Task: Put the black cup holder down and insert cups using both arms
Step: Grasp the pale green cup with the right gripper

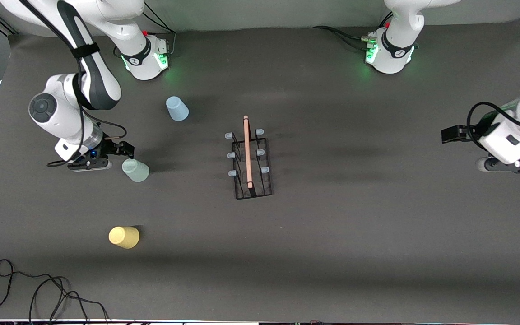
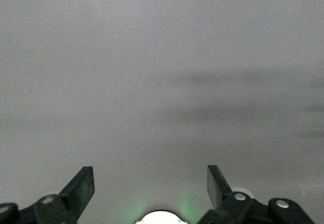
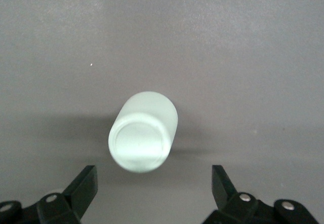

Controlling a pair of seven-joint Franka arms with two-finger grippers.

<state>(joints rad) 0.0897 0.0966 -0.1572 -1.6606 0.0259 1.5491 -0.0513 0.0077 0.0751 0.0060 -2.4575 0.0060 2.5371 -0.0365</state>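
At the middle of the dark grey surface (image 1: 332, 234), the black wire rack (image 1: 252, 168) stands upright, its wooden handle (image 1: 247, 151) running along the top and six pale blue-tipped pegs (image 1: 231, 155) jutting from its sides, three on each. None of the pegs carries a cup.

All three cups sit upside down toward the right arm's end of the surface. From the rack, the light blue cup (image 1: 177, 109) lies at about ten o'clock in the front view, closest to the arm bases. The pale green cup (image 1: 135, 170) lies at about nine o'clock, and the yellow cup (image 1: 124, 237) at about eight o'clock, nearest the front camera. The cups stand well apart from one another and from the rack.

The right gripper (image 1: 89, 163) is low, just beside the pale green cup on the side away from the rack. In the right wrist view, its fingers (image 3: 83, 188) are spread wide with the green cup (image 3: 144, 132) ahead of them, untouched and resting on its rim.

The left gripper (image 1: 510, 164) waits over the left arm's end of the surface, at about three o'clock from the rack and well apart from it. In the left wrist view its fingers (image 2: 81, 188) are spread too, with only bare surface (image 2: 162, 82) before them and nothing between them.
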